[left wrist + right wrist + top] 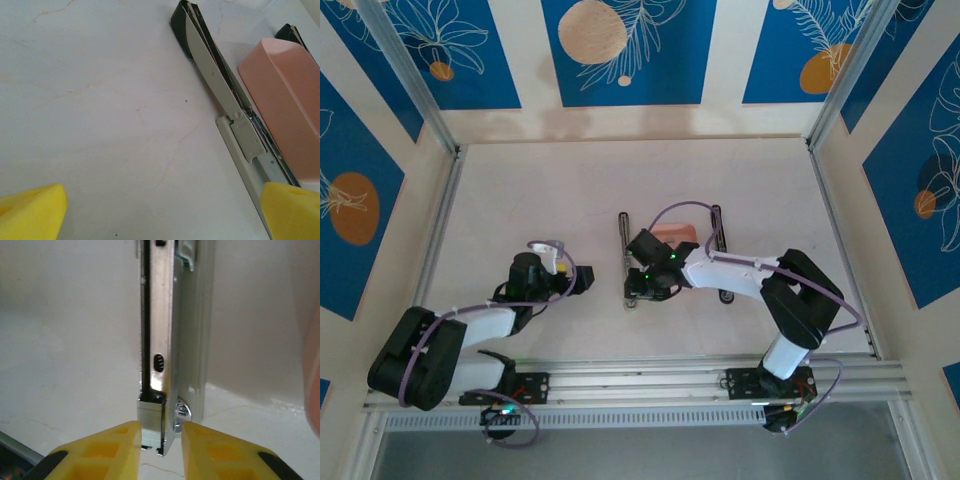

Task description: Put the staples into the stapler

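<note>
Flanking the near end of the slim black-and-silver metal stapler (210,75), opened flat midway across the table (100,110) beside the shallow pink plastic tray (280,95), the right gripper (161,436), jaws narrow and contact unclear, might skew the rail (160,340) by pinching off-centre, while the left gripper (160,215) hangs wide open.

Top view: near end of the stapler (623,240) showing just below the right gripper (638,292); pink tray (677,232) covered at its 6 o'clock side by that gripper; staples too small to find. Left wrist view: stapler cut off at 5 o'clock behind a fingertip (292,212) of the left gripper (162,215); tray cut at 3 o'clock. Right wrist view: stapler cut at 12 o'clock, tray a blur at 3 o'clock, pad contact with stapler unclear.
</note>
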You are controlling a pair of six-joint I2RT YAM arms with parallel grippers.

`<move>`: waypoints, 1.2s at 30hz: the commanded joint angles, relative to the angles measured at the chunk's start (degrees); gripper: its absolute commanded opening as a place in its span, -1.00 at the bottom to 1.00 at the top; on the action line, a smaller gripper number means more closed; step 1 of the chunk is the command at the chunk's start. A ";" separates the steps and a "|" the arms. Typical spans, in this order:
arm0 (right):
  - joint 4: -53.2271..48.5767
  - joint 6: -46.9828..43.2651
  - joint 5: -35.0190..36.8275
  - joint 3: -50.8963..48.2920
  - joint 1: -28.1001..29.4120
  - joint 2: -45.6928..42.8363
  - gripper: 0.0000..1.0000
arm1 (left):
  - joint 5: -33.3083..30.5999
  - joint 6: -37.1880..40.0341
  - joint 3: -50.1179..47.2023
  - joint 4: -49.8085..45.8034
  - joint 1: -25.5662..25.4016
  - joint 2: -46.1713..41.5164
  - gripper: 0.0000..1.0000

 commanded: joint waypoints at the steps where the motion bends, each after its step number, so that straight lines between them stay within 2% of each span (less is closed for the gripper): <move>1: -2.37 0.04 -1.72 1.37 -0.25 1.41 -0.45 | -0.60 1.83 -0.80 -0.36 -0.35 -0.35 0.97; 11: -5.71 -0.03 0.04 2.78 0.01 1.25 -0.51 | -0.87 2.10 -0.72 -0.28 -0.54 -0.38 0.98; 19: -11.39 -2.41 4.10 8.66 1.50 -0.38 -0.36 | -1.14 2.29 -0.71 -0.32 -0.84 -0.71 0.98; 26: -20.41 -4.20 7.15 17.24 3.56 5.63 -0.38 | -1.29 2.63 -0.71 -0.81 -1.06 -1.14 0.98; 36: -22.88 -4.35 6.65 20.55 4.82 10.01 -0.44 | -1.82 3.28 -0.71 -1.38 -1.33 -1.49 0.98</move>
